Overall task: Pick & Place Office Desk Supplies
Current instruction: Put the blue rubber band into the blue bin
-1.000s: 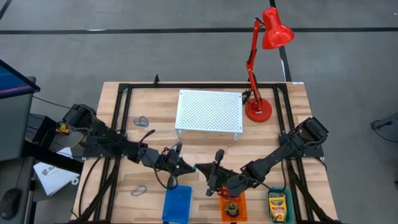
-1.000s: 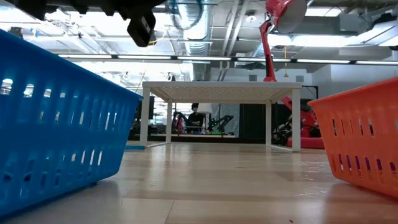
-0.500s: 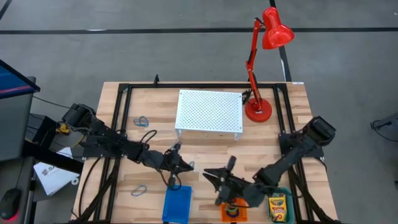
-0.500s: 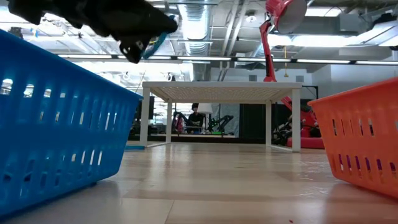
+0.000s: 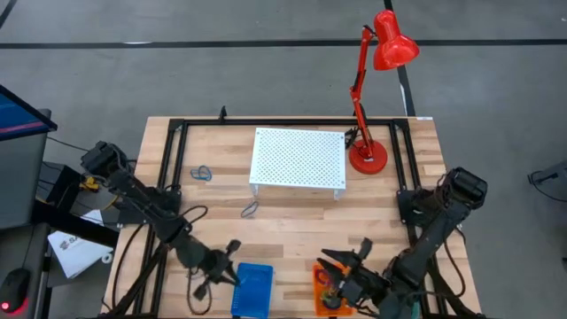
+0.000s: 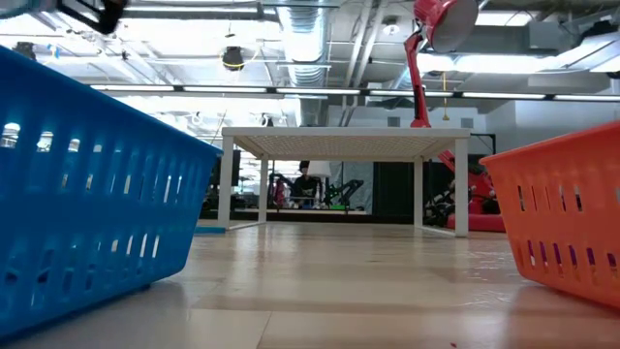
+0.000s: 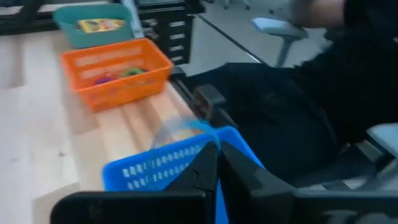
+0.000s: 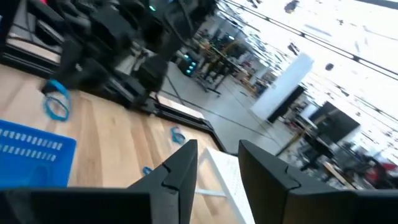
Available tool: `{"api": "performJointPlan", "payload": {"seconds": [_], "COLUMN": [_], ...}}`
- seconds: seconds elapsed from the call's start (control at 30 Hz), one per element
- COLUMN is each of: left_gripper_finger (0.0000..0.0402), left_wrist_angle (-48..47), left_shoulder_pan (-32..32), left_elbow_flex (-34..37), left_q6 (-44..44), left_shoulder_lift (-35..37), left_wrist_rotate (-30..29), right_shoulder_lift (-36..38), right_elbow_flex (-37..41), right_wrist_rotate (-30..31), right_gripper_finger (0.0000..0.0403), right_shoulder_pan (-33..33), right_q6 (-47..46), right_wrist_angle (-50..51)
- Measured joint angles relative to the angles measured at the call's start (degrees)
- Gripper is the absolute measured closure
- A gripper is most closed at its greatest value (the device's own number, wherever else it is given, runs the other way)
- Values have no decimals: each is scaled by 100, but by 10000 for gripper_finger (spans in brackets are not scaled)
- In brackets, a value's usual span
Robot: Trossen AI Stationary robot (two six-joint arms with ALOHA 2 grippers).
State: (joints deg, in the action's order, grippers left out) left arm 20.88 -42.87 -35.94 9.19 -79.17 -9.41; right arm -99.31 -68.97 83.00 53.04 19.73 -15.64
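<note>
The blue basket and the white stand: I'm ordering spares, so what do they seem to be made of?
The blue basket looks like moulded plastic: solid glossy colour, with regular rows of slots in its walls. The white stand looks like painted sheet metal, though coated plastic cannot be ruled out: a thin flat top punched with an even grid of small holes, on slim legs, with a matte white finish.

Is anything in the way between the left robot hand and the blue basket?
No. The left gripper, its jaws shut, sits right beside the blue basket, just off its left edge. Nothing visible stands between them, only bare wooden table.
</note>
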Motion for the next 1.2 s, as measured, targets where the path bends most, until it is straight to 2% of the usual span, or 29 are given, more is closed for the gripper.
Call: {"api": "performJointPlan", "payload": {"seconds": [0.13,0.23,0.3,0.43,0.53,0.67,0.73,0.83,1.07,1.2], "left_gripper_finger": [398,400,400,398,398,388,372,334,226,178], "left_wrist_angle": [413,1112,1548,1744,1916,2195,2181,2122,1770,1470], "left_shoulder_pan": [-239,-194,-83,127,237,351,392,382,406,409], "left_elbow_flex": [169,315,364,395,393,393,391,391,391,391], "left_q6": [-105,-192,-255,-254,-279,-274,-247,-268,-426,-443], "left_shoulder_lift": [-187,-438,-653,-1059,-1315,-1507,-1518,-1518,-1360,-1147], "left_wrist_rotate": [-4,-13,-6,197,225,229,227,247,428,457], "right_shoulder_lift": [0,0,0,0,129,542,634,666,636,636], "right_elbow_flex": [0,3,3,3,7,-2,1,5,5,5], "right_wrist_rotate": [418,665,694,664,104,-1016,-1532,-1802,-1799,-1714], "right_gripper_finger": [290,290,290,290,290,290,290,290,290,290], "right_shoulder_pan": [257,417,484,543,543,384,287,251,363,432], "right_q6": [-584,-855,-1039,-1521,-2517,-4781,-5794,-6506,-6819,-6843], "right_wrist_angle": [565,905,1097,1676,2722,4692,5588,6222,6504,6519]}}
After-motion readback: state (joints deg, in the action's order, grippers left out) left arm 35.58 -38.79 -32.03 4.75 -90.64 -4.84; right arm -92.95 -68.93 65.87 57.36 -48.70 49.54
